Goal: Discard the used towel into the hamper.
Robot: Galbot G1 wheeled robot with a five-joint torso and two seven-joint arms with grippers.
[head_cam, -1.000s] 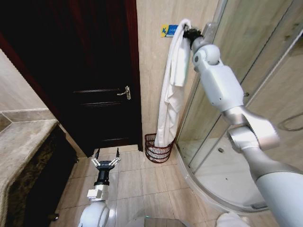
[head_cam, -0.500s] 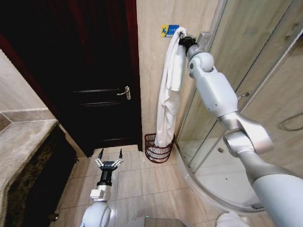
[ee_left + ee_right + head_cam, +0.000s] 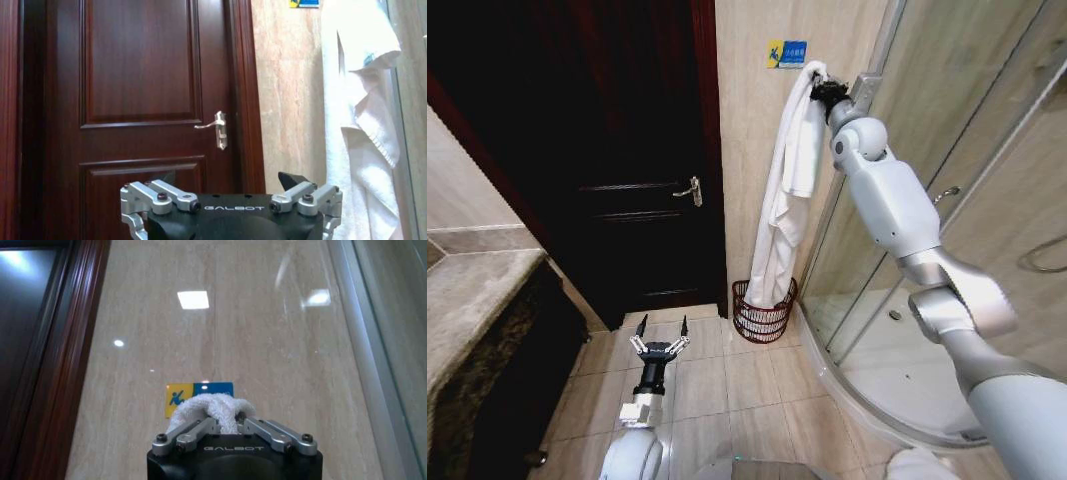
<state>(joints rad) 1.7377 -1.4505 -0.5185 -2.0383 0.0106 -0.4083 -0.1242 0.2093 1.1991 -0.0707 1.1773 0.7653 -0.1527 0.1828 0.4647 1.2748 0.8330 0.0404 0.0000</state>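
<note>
A long white towel hangs down the beige wall, its top bunched in my right gripper, which is shut on it high up beside the shower door. In the right wrist view the fingers pinch the towel's top fold. The towel's lower end reaches into the hamper, a dark red-brown ribbed basket on the floor against the wall. My left gripper hangs low over the floor tiles, open, pointing at the door; the towel also shows in its wrist view.
A dark wooden door with a metal handle stands left of the hamper. A curved glass shower enclosure fills the right. A stone counter runs along the left. A blue-yellow sign is on the wall.
My right gripper has come down and away from the wall sign with the towel's top, and the towel hangs lower into the hamper. The left gripper has shifted slightly sideways.
</note>
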